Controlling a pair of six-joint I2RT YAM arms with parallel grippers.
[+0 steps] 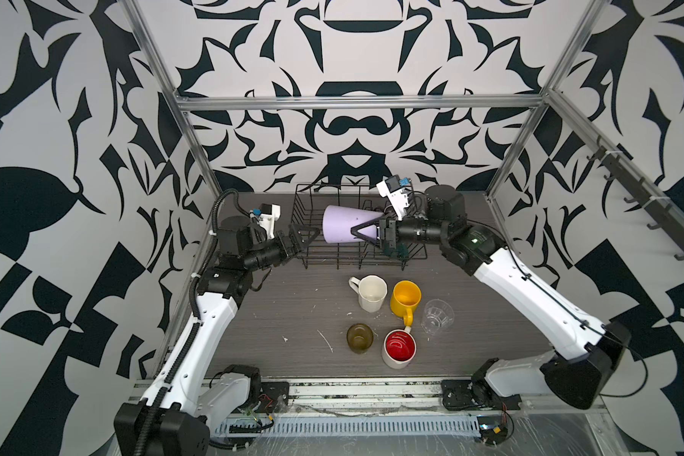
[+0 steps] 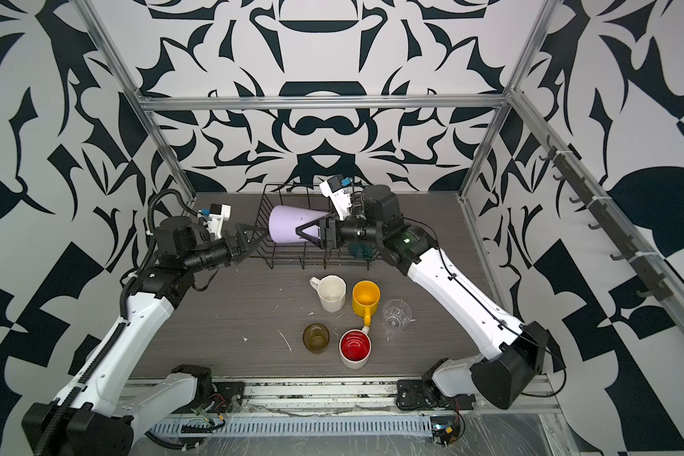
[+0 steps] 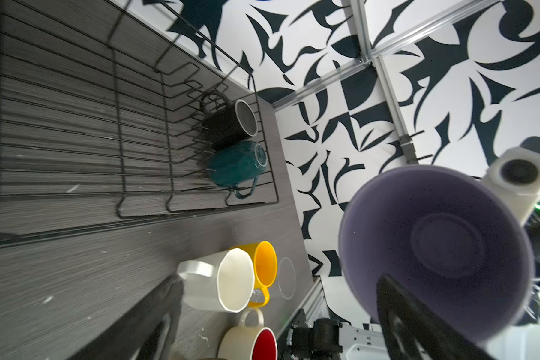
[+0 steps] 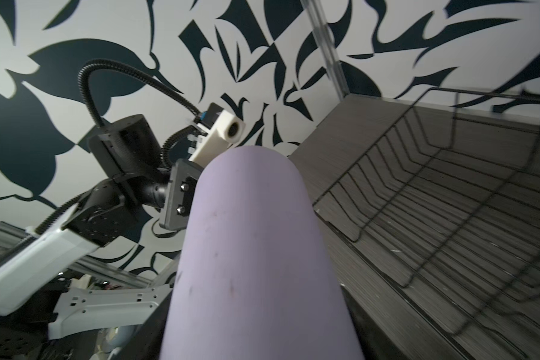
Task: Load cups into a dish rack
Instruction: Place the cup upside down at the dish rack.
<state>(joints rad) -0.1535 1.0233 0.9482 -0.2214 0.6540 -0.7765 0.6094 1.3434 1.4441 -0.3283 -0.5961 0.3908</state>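
The right gripper (image 1: pixel 358 233) is pinching the narrow base end of the lilac tumbler (image 1: pixel 340 225), with a finger on either side. It holds the tumbler on its side in the air above the dish rack (image 1: pixel 332 263). Facing it, just off the tumbler's wide mouth, the left gripper (image 1: pixel 307 237) has its jaws spread wide and grips nothing. I can't tell whether a fingertip grazes the rim.

To my eye, the job now is to turn the tumbler mouth-down and lower it onto the bare wires beneath those jaws. I'd move the left jaws clear first, then roll the wrist slowly, since a smooth tapered wall pinched near its small end could slip.

Under the right wrist, the black mug (image 3: pixel 228 124) and dark-green mug (image 3: pixel 236 168) lie among the prongs, so the open room is on the left-jaw side of the rack. Mind the flared rim wires going down. The white faceted mug (image 1: pixel 372 294) and yellow mug (image 1: pixel 405 298) stand on the table toward the arm bases, well clear.
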